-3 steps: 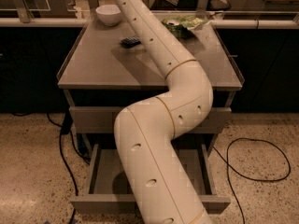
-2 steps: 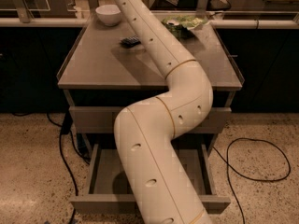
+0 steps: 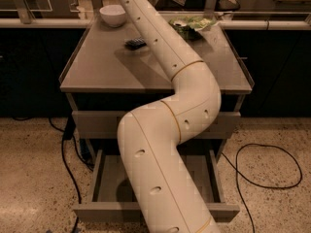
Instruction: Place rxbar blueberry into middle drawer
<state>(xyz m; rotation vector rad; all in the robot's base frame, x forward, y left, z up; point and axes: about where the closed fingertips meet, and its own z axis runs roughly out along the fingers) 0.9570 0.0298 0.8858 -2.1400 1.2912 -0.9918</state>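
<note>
The arm (image 3: 163,130) stretches across the worktop (image 3: 107,69), its tool hidden behind the forearm, grip untellable; the apparent rxbar blueberry (image 3: 135,43), lettering illegible, lies near a white bowl (image 3: 113,15).

Bowl (image 3: 112,14) behind rxbar blueberry (image 3: 135,43) on table (image 3: 107,74), drawer (image 3: 102,211) open below, claw hidden behind arm

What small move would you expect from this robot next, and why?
Probably drawing the gripper down over the rxbar blueberry to grasp it. The bar lies untouched on the table, just beside the arm, which reaches past it, so the gripper is out of view behind the arm. The drawer below already stands open.
</note>
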